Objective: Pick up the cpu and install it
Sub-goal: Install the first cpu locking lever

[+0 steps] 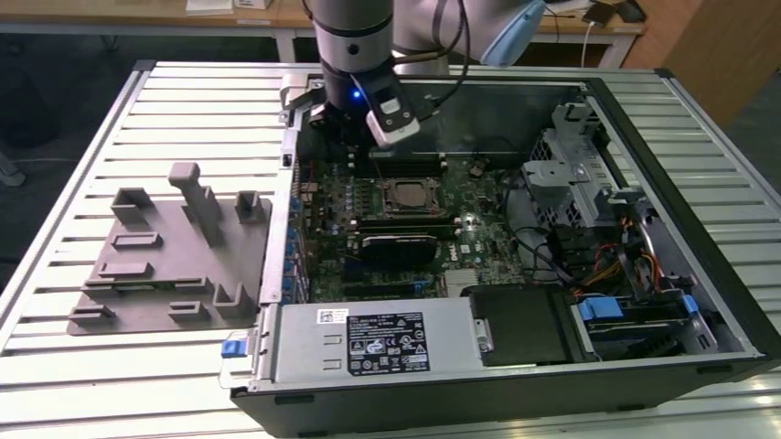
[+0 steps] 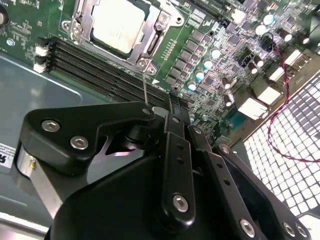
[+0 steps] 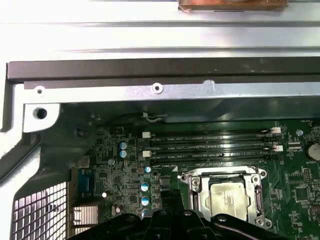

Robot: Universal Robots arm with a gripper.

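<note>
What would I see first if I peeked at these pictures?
Probably the big open computer case lying on the slatted table, with its green motherboard showing inside. In the middle of the board sits the shiny silver cpu, and the robot's black claw hangs close by it.

Slatted pale metal tabletop (image 1: 183, 101). Open computer case (image 1: 488, 404) lies on its side, centre to exterior view's right. Grey fixture plate (image 1: 165, 291) with upright blocks lies flat at exterior view's left, just beside case.
</note>
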